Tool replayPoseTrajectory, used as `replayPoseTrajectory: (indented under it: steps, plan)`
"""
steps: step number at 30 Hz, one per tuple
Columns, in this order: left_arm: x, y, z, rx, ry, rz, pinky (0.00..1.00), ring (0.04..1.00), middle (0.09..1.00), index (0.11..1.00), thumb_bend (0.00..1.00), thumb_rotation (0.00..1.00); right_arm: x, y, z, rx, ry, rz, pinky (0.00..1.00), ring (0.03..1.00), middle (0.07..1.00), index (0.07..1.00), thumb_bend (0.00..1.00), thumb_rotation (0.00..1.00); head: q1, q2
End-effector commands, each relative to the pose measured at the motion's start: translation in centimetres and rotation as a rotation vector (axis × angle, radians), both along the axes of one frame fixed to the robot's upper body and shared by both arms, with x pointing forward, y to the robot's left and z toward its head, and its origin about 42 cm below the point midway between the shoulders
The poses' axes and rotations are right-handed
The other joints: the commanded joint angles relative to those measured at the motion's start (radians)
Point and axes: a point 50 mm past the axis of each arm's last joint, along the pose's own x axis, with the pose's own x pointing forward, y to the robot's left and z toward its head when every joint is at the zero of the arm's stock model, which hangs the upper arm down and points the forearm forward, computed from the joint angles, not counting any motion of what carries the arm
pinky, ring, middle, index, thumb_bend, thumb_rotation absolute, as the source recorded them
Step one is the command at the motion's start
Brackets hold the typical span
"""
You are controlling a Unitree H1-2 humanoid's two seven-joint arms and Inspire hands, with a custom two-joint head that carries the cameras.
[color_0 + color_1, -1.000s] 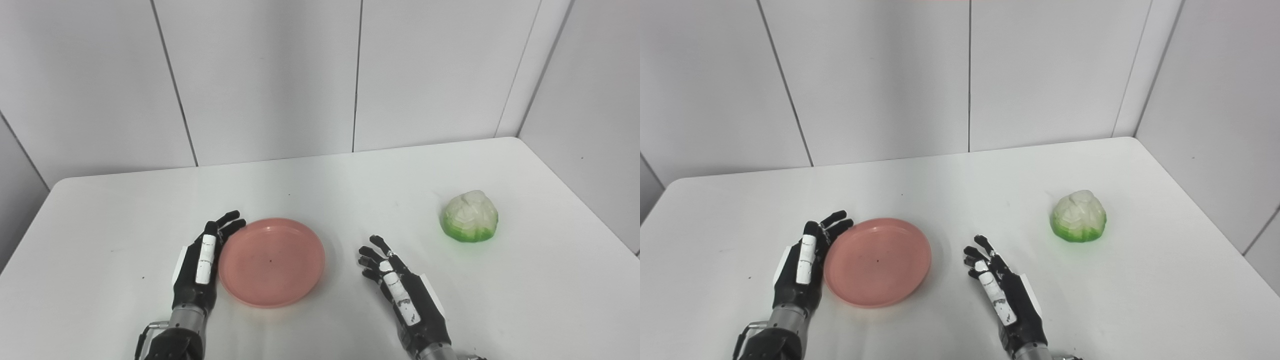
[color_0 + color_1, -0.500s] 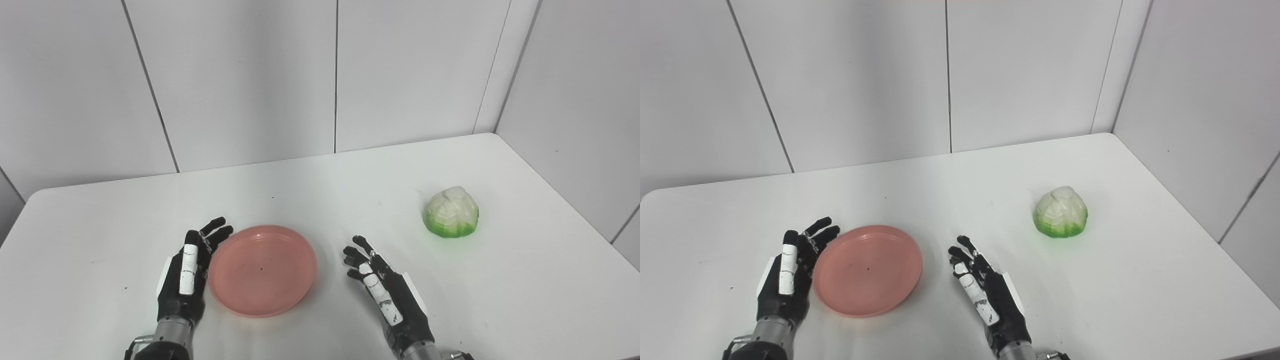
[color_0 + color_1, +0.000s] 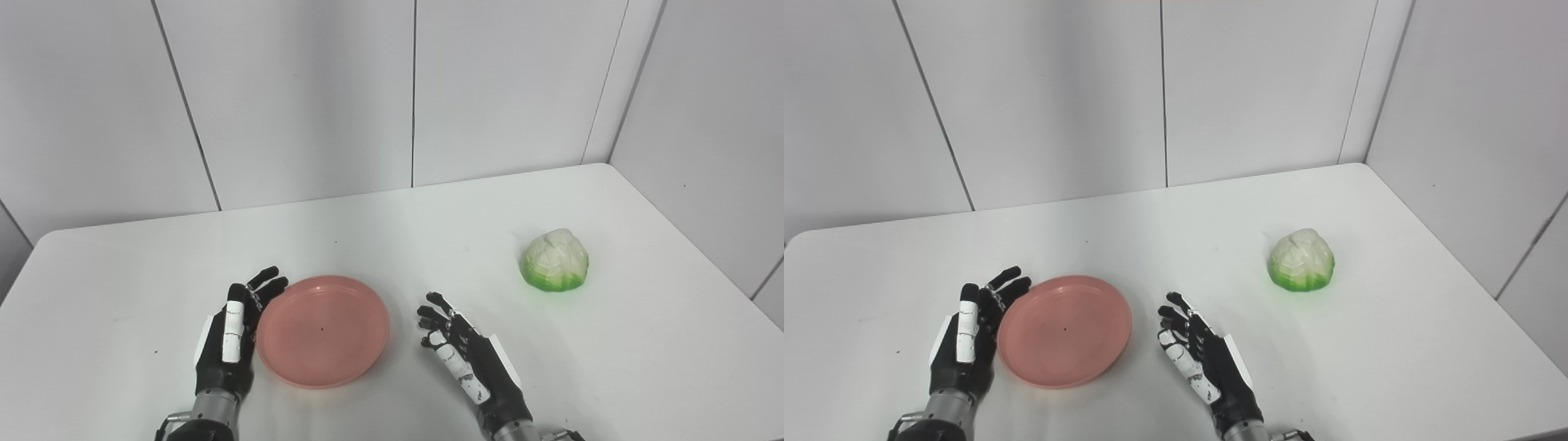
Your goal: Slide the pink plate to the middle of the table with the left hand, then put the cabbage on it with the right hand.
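In the left eye view, the left hand (image 3: 229, 346) lies low over the white table (image 3: 122, 294), fingers stretched forward and slightly spread, holding nothing. The pink plate (image 3: 323, 331) sits just to that hand's right, its left rim right against the fingers; whether they actually touch it is hard to tell from this angle. The right hand (image 3: 468, 361) is on the far side of the plate, a short gap off its right rim, fingers apart and loosely curled, empty. The cabbage (image 3: 555, 260) rests on the table well ahead of this hand and off to its right, pale on top and green at the base, touching nothing else.

In the right eye view, the left hand (image 3: 968, 343) again flanks the plate (image 3: 1065, 331) on its left edge, fingertips reaching along the rim's upper-left curve. The right hand (image 3: 1203, 361) sits beside the plate's right rim, clear of it, palm turned partly inward, fingers open. The cabbage (image 3: 1302, 260) stands forward and right of that hand, well apart from it and from the plate, nearer the table's right edge.
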Motion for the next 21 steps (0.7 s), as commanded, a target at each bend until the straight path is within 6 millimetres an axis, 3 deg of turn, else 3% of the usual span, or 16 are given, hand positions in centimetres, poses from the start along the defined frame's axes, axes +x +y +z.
replayPoseTrajectory:
  steps: [1,8,13,16,19,21]
  plan:
    - [-0.1,-0.4,0.3,-0.016,0.002,-0.022,1.0,0.855,0.766,0.735,0.85,0.95,0.1,-0.5,1.7,0.006,-0.116,-0.033,0.72,0.818,0.833,0.855,0.8,0.81,0.002,-0.005]
    - [0.1,-0.3,0.6,-0.044,0.006,-0.029,0.95,0.85,0.773,0.743,0.88,0.93,0.3,-2.3,4.9,0.02,-0.18,-0.083,0.73,0.827,0.842,0.862,0.86,0.7,-0.006,-0.009]
    - [0.2,-0.4,0.6,-0.049,0.008,-0.033,0.98,0.861,0.778,0.731,0.86,0.94,0.6,-3.5,6.6,0.052,-0.216,-0.075,0.72,0.848,0.866,0.886,0.89,0.61,-0.008,-0.012]
    - [0.3,-0.4,0.5,-0.047,0.01,-0.039,0.98,0.86,0.778,0.729,0.86,0.94,1.2,-5.3,8.6,-0.067,-0.249,-0.067,0.73,0.859,0.879,0.917,0.93,0.63,-0.011,-0.018]
    - [0.3,-0.3,0.4,-0.041,0.01,-0.04,0.97,0.856,0.775,0.722,0.86,0.94,1.7,-6.5,10.4,-0.152,-0.283,-0.035,0.82,0.877,0.9,0.944,0.96,0.55,-0.012,-0.02]
    - [0.3,-0.3,0.4,-0.041,0.012,-0.041,0.96,0.855,0.774,0.719,0.86,0.94,2.3,-7.6,11.9,-0.247,-0.29,-0.006,0.82,0.884,0.906,0.944,0.98,0.52,-0.018,-0.024]
